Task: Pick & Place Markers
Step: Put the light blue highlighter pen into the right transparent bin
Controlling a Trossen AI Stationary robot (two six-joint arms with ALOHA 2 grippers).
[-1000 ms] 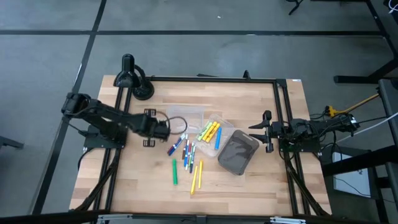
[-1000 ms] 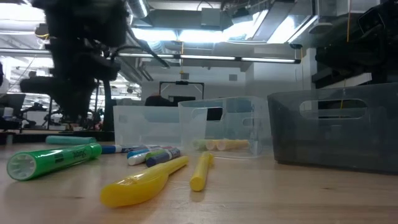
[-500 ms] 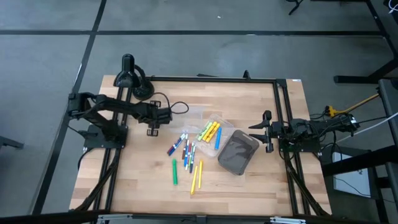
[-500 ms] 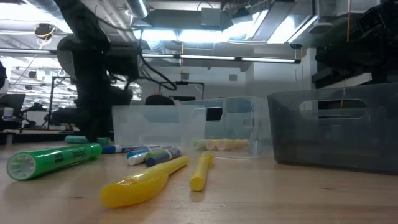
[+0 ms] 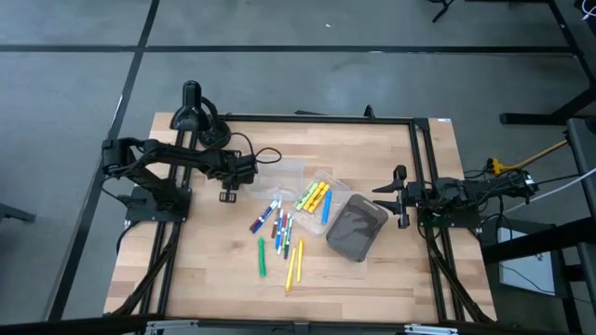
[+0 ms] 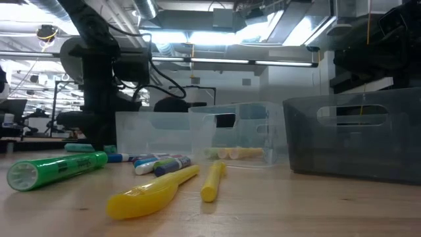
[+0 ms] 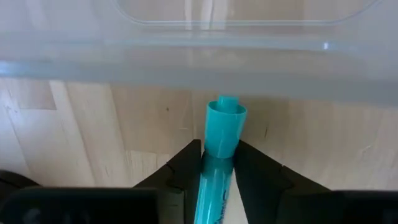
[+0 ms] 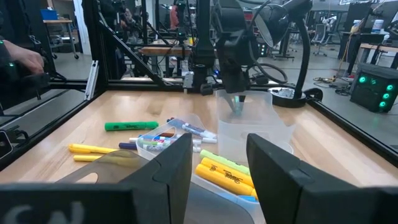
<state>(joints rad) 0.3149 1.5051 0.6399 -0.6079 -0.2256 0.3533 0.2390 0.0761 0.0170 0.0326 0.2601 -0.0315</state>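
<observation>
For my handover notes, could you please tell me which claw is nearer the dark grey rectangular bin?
Right. The right claw waits just beside the dark grey rectangular bin; the left claw is across the marker pile, gripping a teal marker.

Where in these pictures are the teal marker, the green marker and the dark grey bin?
teal marker (image 7: 224,127): left wrist view, its cap end.
green marker (image 6: 56,168): low view, mid-barrel.
dark grey bin (image 5: 355,230): high view, its inside floor.
</observation>
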